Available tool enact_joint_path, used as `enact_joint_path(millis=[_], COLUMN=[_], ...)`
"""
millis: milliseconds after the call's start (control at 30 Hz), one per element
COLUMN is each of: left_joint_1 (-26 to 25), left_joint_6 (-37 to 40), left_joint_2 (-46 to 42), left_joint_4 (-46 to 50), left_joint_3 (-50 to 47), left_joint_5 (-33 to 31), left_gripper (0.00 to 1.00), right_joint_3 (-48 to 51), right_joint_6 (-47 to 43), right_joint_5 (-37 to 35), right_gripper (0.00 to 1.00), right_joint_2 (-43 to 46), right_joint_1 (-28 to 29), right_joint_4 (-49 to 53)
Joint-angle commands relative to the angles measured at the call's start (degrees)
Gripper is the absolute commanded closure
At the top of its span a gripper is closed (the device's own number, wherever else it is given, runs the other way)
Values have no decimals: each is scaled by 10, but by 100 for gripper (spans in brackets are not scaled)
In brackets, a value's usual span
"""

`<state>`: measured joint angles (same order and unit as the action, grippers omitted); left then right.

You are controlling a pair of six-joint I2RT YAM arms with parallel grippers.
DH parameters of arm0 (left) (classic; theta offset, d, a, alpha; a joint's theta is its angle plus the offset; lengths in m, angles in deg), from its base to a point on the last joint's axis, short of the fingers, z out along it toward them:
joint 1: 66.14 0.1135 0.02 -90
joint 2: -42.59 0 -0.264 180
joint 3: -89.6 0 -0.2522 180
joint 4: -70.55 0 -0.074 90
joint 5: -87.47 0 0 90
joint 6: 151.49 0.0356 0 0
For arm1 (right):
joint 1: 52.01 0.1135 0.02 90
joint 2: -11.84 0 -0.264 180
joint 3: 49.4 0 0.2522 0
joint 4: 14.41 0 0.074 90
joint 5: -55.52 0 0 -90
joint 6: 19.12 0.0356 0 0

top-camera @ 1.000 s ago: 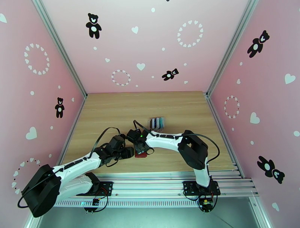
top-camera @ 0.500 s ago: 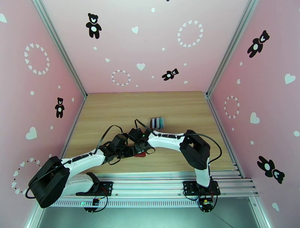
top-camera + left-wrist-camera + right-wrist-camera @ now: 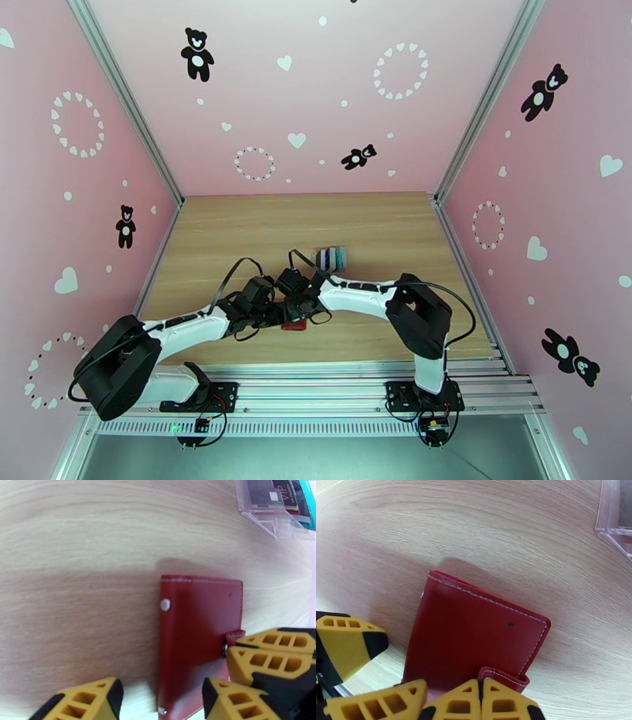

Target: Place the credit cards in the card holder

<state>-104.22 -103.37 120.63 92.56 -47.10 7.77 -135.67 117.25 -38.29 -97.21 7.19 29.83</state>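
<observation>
The two arms start at the near edge of the table (image 3: pixel 237 237) and lean in toward each other, meeting over one spot in the near middle of the wood.

The left gripper (image 3: pixel 160 687) comes in from the left with its yellow fingers (image 3: pixel 85 701) spread apart. In the left wrist view one finger is over bare wood left of the wallet (image 3: pixel 197 630) and the other is over the wallet's near right part. Whether either finger touches the leather, I cannot tell.

The right gripper (image 3: pixel 478 689) comes in from the right with its fingers pressed together. The wallet's small red tab (image 3: pixel 503 677) curls up off the cover and is pinched between the fingertips.

The wallet lies flat on the table under both grippers, with its red outside facing up. White stitching runs along its far edge, and a silver stud (image 3: pixel 165 604) sits near its left edge. In the top view only a sliver of red shows below the two wrists.

Farther back and slightly to the right, well apart from the wallet, is a clear plastic rack (image 3: pixel 272 521). The cards (image 3: pixel 282 494) stand in it side by side, a black one beside a teal one.

Behind the table are the pink walls (image 3: pixel 316 95), printed with bears and hearts.
</observation>
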Motion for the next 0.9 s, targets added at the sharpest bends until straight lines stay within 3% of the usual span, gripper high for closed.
enact_joint_path(millis=[0, 867], left_joint_1=[-5, -5], left_joint_6=[-2, -6], left_joint_2=[30, 84], left_joint_4=[11, 5], left_joint_3=[-1, 7], left_joint_5=[4, 2], left_gripper=[42, 48], right_joint_3=[16, 100], right_joint_6=[7, 31], right_joint_5=[18, 105], right_gripper=[97, 98], right_joint_2=[27, 94], right_joint_1=[-5, -50], right_joint_4=[-19, -134])
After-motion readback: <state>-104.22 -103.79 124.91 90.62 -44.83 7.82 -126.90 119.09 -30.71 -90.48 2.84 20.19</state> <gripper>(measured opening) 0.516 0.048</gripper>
